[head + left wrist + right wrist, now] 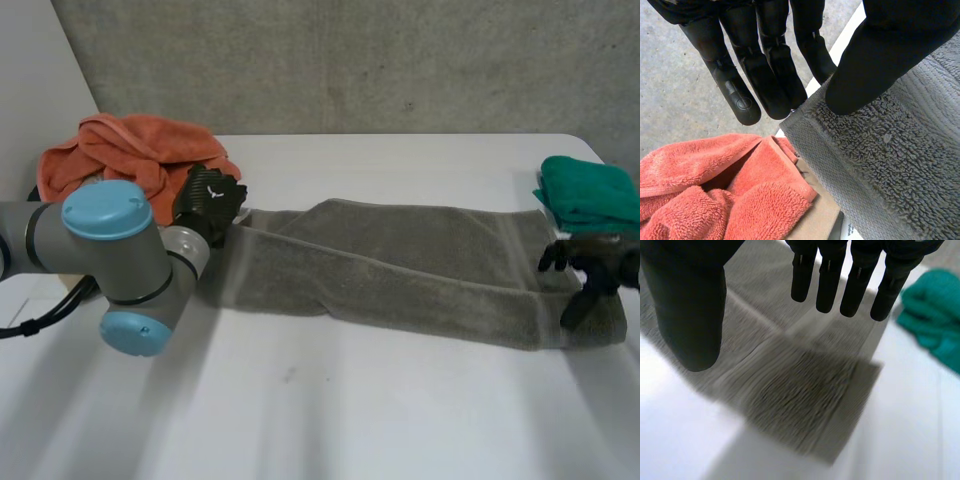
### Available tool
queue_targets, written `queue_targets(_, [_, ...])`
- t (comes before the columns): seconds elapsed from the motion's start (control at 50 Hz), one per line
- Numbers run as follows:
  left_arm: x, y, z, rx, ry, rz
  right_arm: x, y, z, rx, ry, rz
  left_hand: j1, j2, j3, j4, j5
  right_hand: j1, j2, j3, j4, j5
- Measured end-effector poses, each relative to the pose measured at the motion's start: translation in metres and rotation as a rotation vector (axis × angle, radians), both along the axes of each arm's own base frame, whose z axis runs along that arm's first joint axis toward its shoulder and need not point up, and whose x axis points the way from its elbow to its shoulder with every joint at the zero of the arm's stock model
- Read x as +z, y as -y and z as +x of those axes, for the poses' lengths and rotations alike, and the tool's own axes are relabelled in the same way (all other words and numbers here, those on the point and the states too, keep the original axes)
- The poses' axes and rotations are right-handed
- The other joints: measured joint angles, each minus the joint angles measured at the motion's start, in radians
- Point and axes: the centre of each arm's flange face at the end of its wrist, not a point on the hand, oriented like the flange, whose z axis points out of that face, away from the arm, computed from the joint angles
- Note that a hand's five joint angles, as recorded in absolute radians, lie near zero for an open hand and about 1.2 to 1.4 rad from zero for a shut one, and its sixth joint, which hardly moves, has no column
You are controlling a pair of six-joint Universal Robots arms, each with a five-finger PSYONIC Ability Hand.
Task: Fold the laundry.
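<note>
Near: white table [330,420], bare surface. Near left: left arm [110,245], grey with light-blue caps, bent toward the far side.

Middle: grey towel [400,270], folded lengthwise into a long band, laid flat from left to right, right end slightly nearer than left.

At the band's right end: right hand [590,270], over the near corner; fingers [827,285] straight and close side by side, thumb [687,315] well apart from them, nothing pinched between.

At the band's left end: left hand [207,203], pinching the corner; thumb [875,65] pressed on the upper face, fingers [770,75] straight behind the edge.

Far left, just beyond that corner: orange towel [130,150], crumpled in a heap. Far right: green cloth [590,190], a compact pile just beside the band's far right corner.

Farthest: grey wall [350,60].
</note>
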Motion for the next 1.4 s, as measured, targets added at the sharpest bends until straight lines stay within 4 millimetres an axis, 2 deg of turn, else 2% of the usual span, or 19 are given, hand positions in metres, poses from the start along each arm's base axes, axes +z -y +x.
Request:
queue_targets(0.06, [0.000, -0.002, 0.001, 0.000, 0.001, 0.005, -0.010, -0.001, -0.002, -0.010, -0.002, -0.006, 0.000, 0.000, 0.000, 0.000, 0.000, 0.038, 0.030, 0.035, 0.046, 0.054])
queue_targets(0.34, [-0.005, -0.010, 0.004, -0.003, 0.008, 0.028, -0.047, 0.022, -0.010, -0.067, -0.058, -0.110, 0.000, 0.000, 0.000, 0.000, 0.000, 0.186, 0.182, 0.194, 0.195, 0.200])
queue_targets(0.36, [-0.004, -0.010, 0.004, -0.003, 0.008, 0.028, -0.047, 0.024, -0.011, -0.073, -0.063, -0.113, 0.000, 0.000, 0.000, 0.000, 0.000, 0.213, 0.211, 0.220, 0.224, 0.221])
queue_targets(0.46, [-0.003, -0.010, 0.004, -0.003, 0.007, 0.025, -0.048, 0.028, -0.012, -0.082, -0.072, -0.121, 0.000, 0.000, 0.000, 0.000, 0.000, 0.661, 0.685, 0.678, 0.679, 0.676])
queue_targets(0.6, [0.002, -0.005, 0.004, 0.001, -0.001, 0.004, -0.035, 0.038, -0.010, -0.072, -0.063, -0.170, 0.000, 0.000, 0.000, 0.000, 0.000, 0.672, 0.729, 0.738, 0.754, 0.718])
queue_targets(0.74, [0.018, 0.017, 0.003, 0.023, -0.042, -0.078, -0.008, 0.063, 0.005, -0.024, -0.027, -0.369, 0.000, 0.000, 0.000, 0.000, 0.000, 0.672, 0.729, 0.738, 0.754, 0.718])
queue_targets(0.82, [0.023, 0.035, 0.003, 0.040, -0.075, -0.130, -0.002, 0.083, 0.014, 0.000, -0.016, -0.494, 0.000, 0.000, 0.000, 0.000, 0.000, 0.672, 0.729, 0.738, 0.754, 0.718])
queue_targets(0.92, [0.019, 0.054, 0.000, 0.051, -0.096, -0.170, -0.008, 0.107, 0.021, 0.008, -0.015, -0.587, 0.000, 0.000, 0.000, 0.000, 0.000, 0.672, 0.729, 0.738, 0.754, 0.718])
queue_targets(1.08, [-0.005, 0.086, -0.011, 0.052, -0.108, -0.211, -0.038, 0.150, 0.030, -0.008, -0.028, -0.683, 0.000, 0.000, 0.000, 0.000, 0.000, 0.672, 0.729, 0.738, 0.755, 0.718])
queue_targets(1.12, [-0.010, 0.090, -0.014, 0.048, -0.110, -0.217, -0.045, 0.157, 0.033, -0.010, -0.030, -0.696, -0.048, -0.042, -0.040, -0.044, -0.037, 0.576, 0.625, 0.635, 0.650, 0.616])
queue_targets(1.18, [-0.018, 0.094, -0.021, 0.034, -0.114, -0.224, -0.055, 0.165, 0.041, -0.004, -0.028, -0.705, -0.615, -0.538, -0.530, -0.546, -0.535, 0.064, 0.102, 0.128, 0.140, 0.089])
queue_targets(1.22, [-0.020, 0.093, -0.025, 0.024, -0.115, -0.225, -0.056, 0.166, 0.045, -0.001, -0.025, -0.704, -0.898, -0.857, -0.847, -0.872, -0.846, -0.164, -0.144, -0.127, -0.110, -0.138])
queue_targets(1.24, [-0.021, 0.092, -0.027, 0.019, -0.116, -0.226, -0.056, 0.165, 0.047, 0.000, -0.024, -0.703, -0.936, -0.942, -0.928, -0.950, -0.916, -0.208, -0.197, -0.187, -0.177, -0.190])
queue_targets(1.3, [-0.018, 0.086, -0.033, 0.004, -0.119, -0.226, -0.040, 0.159, 0.051, 0.002, -0.018, -0.709, -0.941, -0.988, -0.982, -1.000, -0.955, -0.226, -0.236, -0.233, -0.229, -0.222])
queue_targets(1.34, [-0.009, 0.081, -0.035, -0.003, -0.124, -0.230, -0.022, 0.151, 0.052, 0.003, -0.015, -0.719, -0.941, -0.991, -0.982, -1.000, -0.955, -0.226, -0.236, -0.235, -0.233, -0.222])
queue_targets(1.36, [-0.008, 0.080, -0.035, -0.004, -0.124, -0.231, -0.019, 0.149, 0.052, 0.003, -0.014, -0.721, -0.941, -0.991, -0.982, -1.000, -0.955, -0.226, -0.236, -0.235, -0.233, -0.222])
queue_targets(1.4, [0.008, 0.073, -0.034, -0.008, -0.132, -0.238, 0.006, 0.136, 0.050, 0.005, -0.012, -0.730, -0.941, -0.991, -0.982, -1.000, -0.955, -0.226, -0.236, -0.235, -0.233, -0.221])
